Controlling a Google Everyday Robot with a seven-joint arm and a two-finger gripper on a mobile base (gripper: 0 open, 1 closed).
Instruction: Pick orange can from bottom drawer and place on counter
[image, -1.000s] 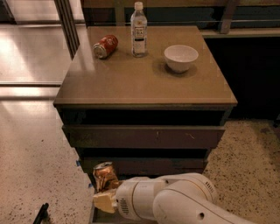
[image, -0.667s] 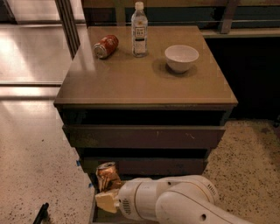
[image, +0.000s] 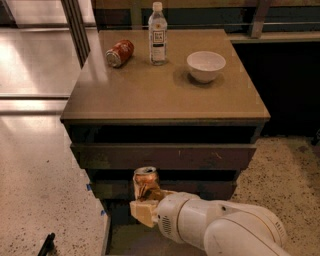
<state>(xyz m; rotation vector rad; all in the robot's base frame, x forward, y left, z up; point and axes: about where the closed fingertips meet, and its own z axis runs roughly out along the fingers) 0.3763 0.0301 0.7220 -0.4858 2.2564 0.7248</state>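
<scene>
The orange can stands upright in my gripper, which is shut on its lower half. The can hangs above the open bottom drawer, level with the lower drawer front. The drawer's olive-green floor shows below my white arm, which covers most of the drawer. The tan counter lies well above the can and farther back.
On the counter a brighter red-orange can lies on its side at the back left, a water bottle stands at the back middle, and a white bowl sits at the back right. Two wider dark drawer fronts sit between counter and drawer.
The orange can has risen a little in the gripper, higher above the drawer floor. The things on the counter have not moved.
</scene>
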